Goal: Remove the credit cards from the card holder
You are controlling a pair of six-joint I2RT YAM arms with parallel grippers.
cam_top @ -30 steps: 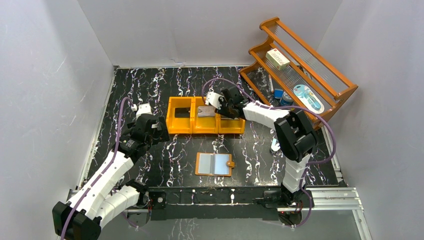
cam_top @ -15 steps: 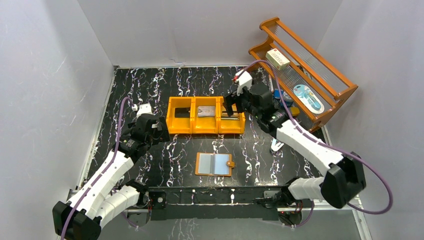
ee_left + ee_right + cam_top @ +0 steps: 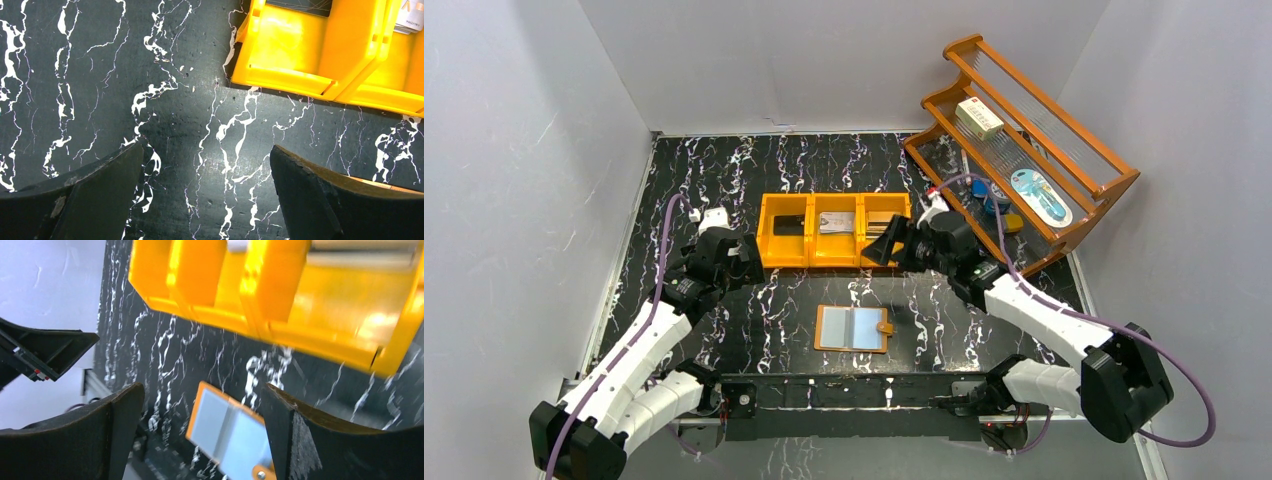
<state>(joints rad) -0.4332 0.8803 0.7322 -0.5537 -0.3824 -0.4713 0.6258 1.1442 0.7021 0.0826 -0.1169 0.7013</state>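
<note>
The card holder (image 3: 854, 328) lies open on the black marbled table, its pale-blue sleeves facing up; it also shows between my right fingers as the card holder (image 3: 227, 432) below them. Three kinds of things lie in the orange bin (image 3: 835, 250): a black item (image 3: 789, 225), a stack of silver-grey cards (image 3: 834, 223) and some thin sticks (image 3: 886, 222). My right gripper (image 3: 879, 248) hangs open at the bin's front right corner, nothing in it; in its own view the right gripper (image 3: 202, 395) is wide open. My left gripper (image 3: 749, 262) stands open and empty left of the bin, over bare table (image 3: 207, 165).
A wooden rack (image 3: 1074, 195) stands at the back right with a white box (image 3: 979, 118) and blue items on it. White walls close in the table on three sides. The bin's front wall (image 3: 300, 82) is just ahead of my left fingers.
My right arm has drawn back from above the bin's right compartment and come down toward its front, its jaws spreading wide. The thin sticks still lie in that compartment. The left arm stayed put.
</note>
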